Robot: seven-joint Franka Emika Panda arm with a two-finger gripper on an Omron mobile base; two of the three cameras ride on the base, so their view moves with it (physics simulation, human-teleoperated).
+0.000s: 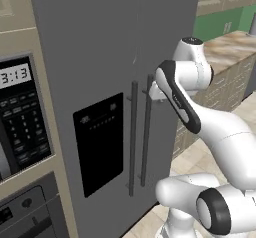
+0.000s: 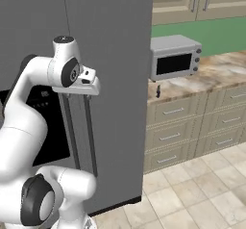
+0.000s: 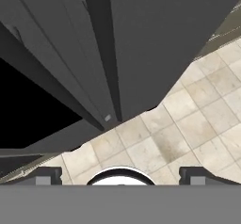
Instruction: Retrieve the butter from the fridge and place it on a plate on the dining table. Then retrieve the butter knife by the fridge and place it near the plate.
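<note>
Fridge (image 1: 100, 57) doors both closed, grey, upright. Its two bar handles (image 1: 140, 132) run vertical, side by side at the centre seam, long axis straight up and down. Black display panel (image 1: 99, 142) sits on the left door, just beside the left handle.

Gripper (image 3: 120, 173) is up against the top of the handles, pointing down along the door face toward the tiled floor (image 3: 188, 124). Fingers (image 3: 44, 175) are spread wide, nothing between them. Hand view: the handle bars run away from the camera and end well above the floor.

Edges: left of the fridge a built-in microwave (image 1: 20, 112) with the oven (image 1: 30, 217) below it, flush in the beige wall unit, no gap. The fridge's right side is a bare grey wall that meets the desk (image 2: 211, 74) with beige drawers (image 2: 173, 132) directly beside it. A toaster oven (image 2: 175, 57) stands on that desk near the fridge edge; a small dark thing (image 2: 158, 89) stands at the desk's front edge, too small to identify.

Open floor lies in front of the drawers and to the right of the base. Elbow (image 1: 220, 132) juts out in front of the fridge.

Butter not seen with the doors closed.
</note>
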